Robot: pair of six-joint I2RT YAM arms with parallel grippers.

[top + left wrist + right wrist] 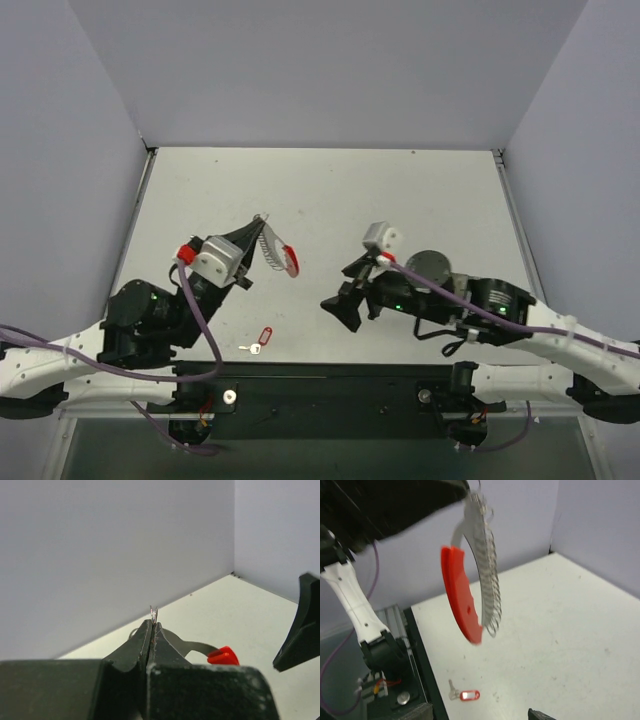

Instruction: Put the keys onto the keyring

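Observation:
The keyring hangs above the table from my left gripper [258,222]: a curved red band [288,261] and a silvery plate edged with a coiled spring. In the left wrist view the left gripper [153,625] is shut on the thin wire of the keyring [154,614], and the red band's end [223,656] pokes out to the right. The key [258,342], small with a red tag, lies flat on the table near the front edge, below the keyring. My right gripper [338,288] stands open and holds nothing, right of the keyring and apart from it. The right wrist view shows the red band [460,595], the plate [489,580] and the key [465,695].
A black rail [320,385] runs along the table's near edge, close to the key. White walls enclose the table at the left, back and right. The left arm's white link and base [357,610] stand left of the keyring in the right wrist view.

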